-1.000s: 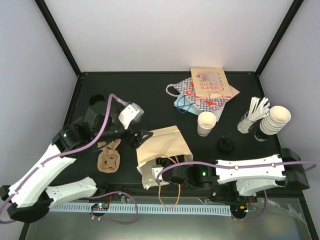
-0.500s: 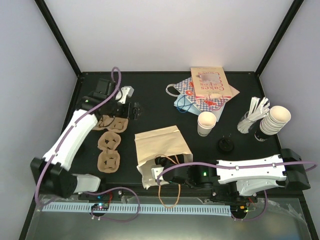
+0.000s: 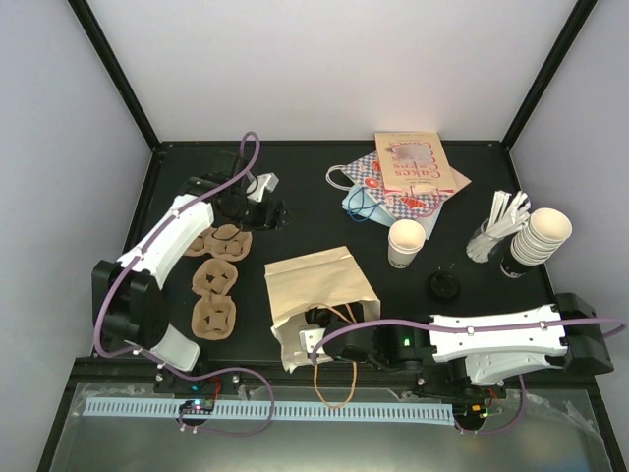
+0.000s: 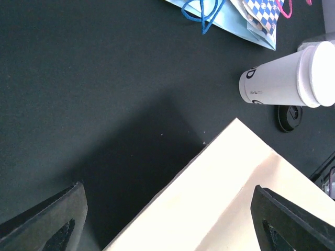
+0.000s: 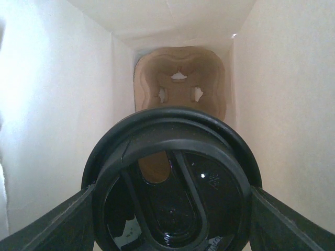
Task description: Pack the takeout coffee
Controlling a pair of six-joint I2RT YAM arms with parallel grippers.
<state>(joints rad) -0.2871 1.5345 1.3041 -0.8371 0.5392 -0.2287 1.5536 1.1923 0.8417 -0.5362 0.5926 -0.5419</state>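
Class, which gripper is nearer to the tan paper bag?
Right. The right gripper is inside the mouth of the bag, holding the cup. The left gripper hangs beyond the bag's far end, apart from it.

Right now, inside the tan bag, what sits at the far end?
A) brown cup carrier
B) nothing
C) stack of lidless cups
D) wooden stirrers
A: the right wrist view shows a brown moulded cup carrier at the far end of the tan paper bag, beyond the black-lidded takeout coffee.
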